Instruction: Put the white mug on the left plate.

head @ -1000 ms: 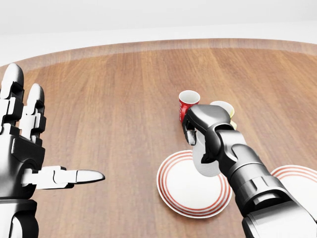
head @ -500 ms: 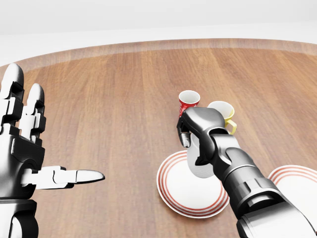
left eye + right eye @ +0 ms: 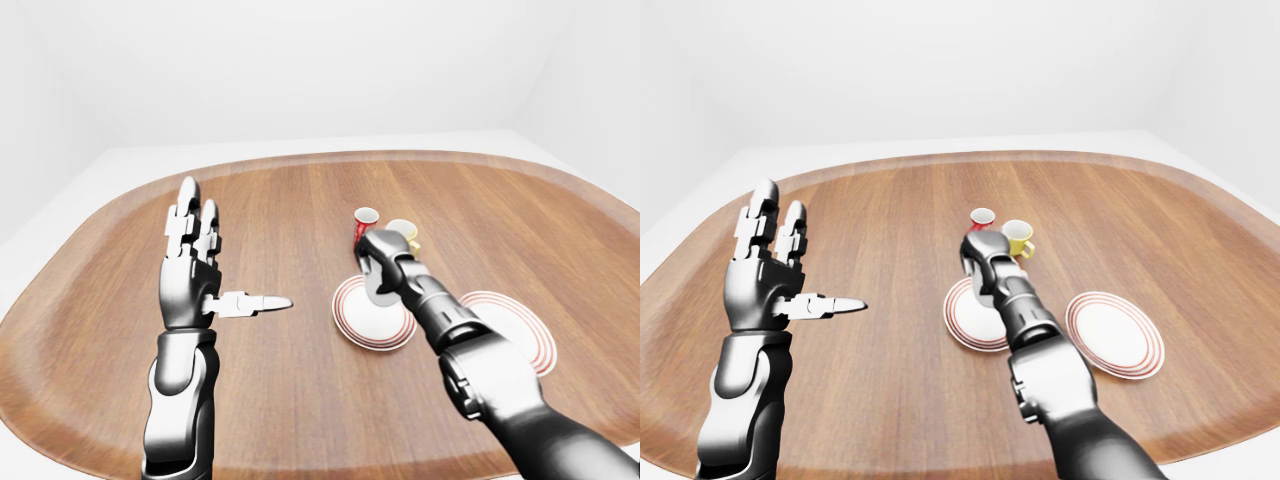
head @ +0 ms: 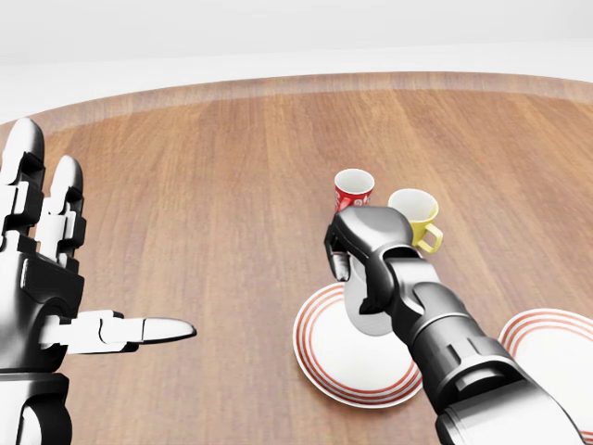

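Observation:
My right hand [image 4: 350, 252] is shut on the white mug [image 4: 367, 311] and holds it over the upper part of the left plate [image 4: 324, 363], a white plate with red rings. The mug hangs below the fingers, and I cannot tell whether it touches the plate. My left hand [image 4: 93, 264] is open and empty at the left of the head view, fingers up and thumb pointing right, well away from the plate.
A red cup [image 4: 353, 191] and a yellow mug [image 4: 414, 214] stand just above the left plate, close to my right hand. A second red-ringed plate [image 4: 556, 345] lies at the right. All rest on a round wooden table [image 4: 204, 204].
My right hand has carried the white mug a little left and slightly down in the head view, uncovering more of the yellow mug. The left hand has not moved.

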Controlling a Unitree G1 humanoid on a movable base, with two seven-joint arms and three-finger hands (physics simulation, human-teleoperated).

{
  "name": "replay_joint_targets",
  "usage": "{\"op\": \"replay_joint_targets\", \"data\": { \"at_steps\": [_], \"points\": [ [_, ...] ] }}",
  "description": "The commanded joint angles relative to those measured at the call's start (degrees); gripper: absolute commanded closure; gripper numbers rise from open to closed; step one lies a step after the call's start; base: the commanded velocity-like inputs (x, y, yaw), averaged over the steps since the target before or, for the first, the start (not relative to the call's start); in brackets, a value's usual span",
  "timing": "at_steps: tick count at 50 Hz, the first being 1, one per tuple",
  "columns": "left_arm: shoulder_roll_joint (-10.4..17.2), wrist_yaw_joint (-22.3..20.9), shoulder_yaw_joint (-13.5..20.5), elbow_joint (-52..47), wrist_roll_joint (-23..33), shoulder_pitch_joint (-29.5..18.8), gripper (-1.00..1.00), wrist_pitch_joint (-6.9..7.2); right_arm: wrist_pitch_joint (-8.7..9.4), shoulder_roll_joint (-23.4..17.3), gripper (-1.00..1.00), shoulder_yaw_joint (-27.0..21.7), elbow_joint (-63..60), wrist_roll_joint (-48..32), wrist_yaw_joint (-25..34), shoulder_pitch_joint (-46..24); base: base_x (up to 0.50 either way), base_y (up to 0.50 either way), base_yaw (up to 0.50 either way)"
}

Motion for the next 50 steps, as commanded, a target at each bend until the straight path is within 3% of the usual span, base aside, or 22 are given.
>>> {"op": "replay_joint_targets", "data": {
  "at_steps": [1, 50],
  "points": [
    [0.0, 0.0, 0.0, -0.1, 0.0, 0.1, -0.98, 0.0, 0.0, 0.5, 1.0, 0.5, 0.3, -0.9, -1.6, 0.2, 0.0, 0.0, 0.0],
    [0.2, 0.0, 0.3, 0.1, -0.3, -0.3, -0.98, 0.0, 0.0, 1.9, 1.0, 1.1, 1.8, -4.7, -5.8, 2.6, 0.0, 0.0, 0.0]
  ]
}}
